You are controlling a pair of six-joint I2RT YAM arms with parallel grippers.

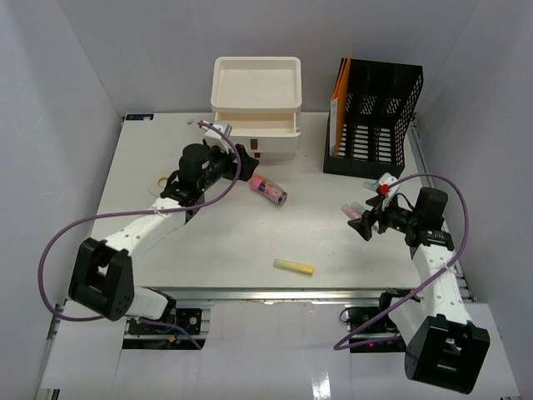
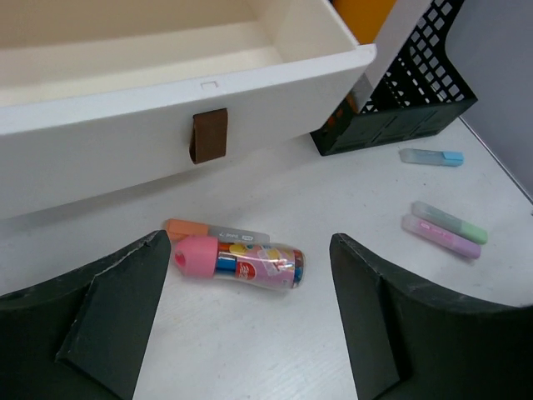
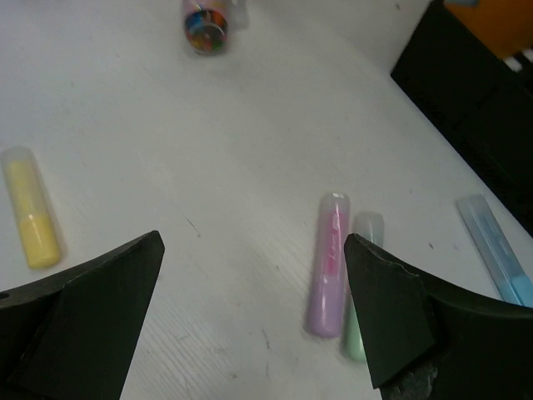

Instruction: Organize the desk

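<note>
Left hand [image 2: 250, 250] hangs wide open and empty over the table [image 2: 350, 200]. A pink-capped tube [image 2: 241, 262] lies between its fingers, with the open drawer [image 2: 125, 142] just beyond. Right hand [image 3: 251, 242] is also open and empty above the table. A pink marker [image 3: 327, 262] and a green marker [image 3: 360, 283] lie by its right finger, a yellow marker [image 3: 32, 221] off its left.

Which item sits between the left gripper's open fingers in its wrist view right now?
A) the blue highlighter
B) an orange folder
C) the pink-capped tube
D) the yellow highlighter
C: in the left wrist view the pink-capped tube lies on the desk between the wide-open fingers of the left gripper, just in front of the open drawer.
</note>
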